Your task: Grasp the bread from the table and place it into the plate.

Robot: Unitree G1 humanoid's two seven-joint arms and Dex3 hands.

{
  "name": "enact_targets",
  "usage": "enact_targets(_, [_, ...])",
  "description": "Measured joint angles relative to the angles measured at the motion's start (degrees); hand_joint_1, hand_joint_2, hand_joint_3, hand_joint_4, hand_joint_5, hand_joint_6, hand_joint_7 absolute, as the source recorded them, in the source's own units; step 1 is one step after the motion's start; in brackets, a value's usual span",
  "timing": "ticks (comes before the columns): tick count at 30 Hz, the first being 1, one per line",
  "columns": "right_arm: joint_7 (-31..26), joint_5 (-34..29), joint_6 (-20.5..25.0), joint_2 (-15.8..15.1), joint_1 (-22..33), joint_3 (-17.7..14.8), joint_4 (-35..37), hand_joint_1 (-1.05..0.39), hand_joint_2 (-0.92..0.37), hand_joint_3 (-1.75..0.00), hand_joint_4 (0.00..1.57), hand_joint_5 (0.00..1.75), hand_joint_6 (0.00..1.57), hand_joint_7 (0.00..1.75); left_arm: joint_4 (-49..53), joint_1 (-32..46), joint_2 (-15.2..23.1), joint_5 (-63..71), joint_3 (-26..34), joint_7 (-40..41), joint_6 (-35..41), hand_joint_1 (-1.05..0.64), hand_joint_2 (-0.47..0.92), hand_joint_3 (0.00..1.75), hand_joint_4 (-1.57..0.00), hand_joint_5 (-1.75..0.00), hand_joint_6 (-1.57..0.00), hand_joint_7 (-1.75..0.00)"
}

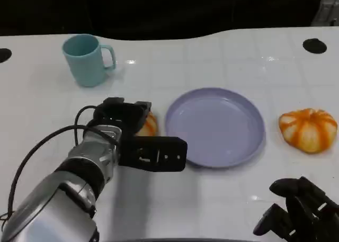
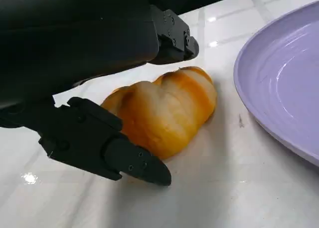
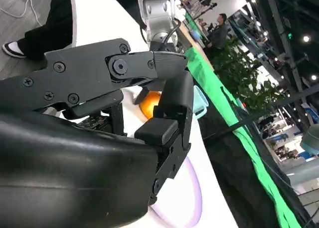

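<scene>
While its fingers straddle the bread (image 2: 164,111) ungripped, the left hand (image 1: 135,133) reaches beside the plate (image 1: 233,146).

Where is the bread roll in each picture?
Head view: the bread roll peeks out beside the left robot hand, just left of the purple plate.
Left wrist view: it lies in the middle, between the black fingers.
Right wrist view: an orange bit shows behind the fingers.
Shared landmark: the purple plate.
</scene>
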Motion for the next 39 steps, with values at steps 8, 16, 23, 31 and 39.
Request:
enact_targets(8, [0.4, 0.9, 0.0, -0.1, 0.3, -0.1, 0.0, -0.51, -0.92, -0.21, 0.60, 1.41, 0.68, 0.88, 0.7, -0.7, 0.0, -1.6, 1.3, -3.8, -1.4, -0.20, 0.90, 0.02, -0.55, -0.18, -0.57, -0.06])
enact_targets(16, [0.4, 0.9, 0.0, -0.1, 0.7, -0.1, -0.3, -0.51, -0.92, -0.22, 0.60, 1.40, 0.69, 0.86, 0.7, -0.7, 1.1, -2.2, 2.1, -0.4, -4.0, -0.21, 0.92, 0.14, -0.62, -1.31, -0.98, -0.04])
enact_targets(23, [0.6, 1.0, 0.0, -0.1, 0.9, -0.2, -0.3, -0.51, -0.92, -0.22, 0.61, 1.39, 0.69, 0.86, 0.9, -0.5, 1.5, -1.3, 1.4, 5.5, -5.6, -0.25, 0.92, 0.29, -0.76, -1.74, -0.68, -1.43])
enact_targets(31, [0.6, 1.0, -0.2, -0.2, 0.9, -0.4, -0.3, -0.52, -0.92, -0.21, 0.62, 1.39, 0.70, 0.85, 1.1, 1.6, 2.2, -1.1, 1.3, 13.4, -8.9, -0.22, 0.92, 0.23, -0.81, -1.75, -0.84, -0.81])
enact_targets(39, [1.1, 1.0, -0.7, -0.2, 0.4, -0.4, 0.1, -0.52, -0.92, -0.21, 0.64, 1.38, 0.71, 0.86, 1.1, 2.6, 2.5, -4.8, 6.0, 19.1, -12.1, -0.13, 0.82, 0.47, -0.87, -1.75, -0.64, -1.70])
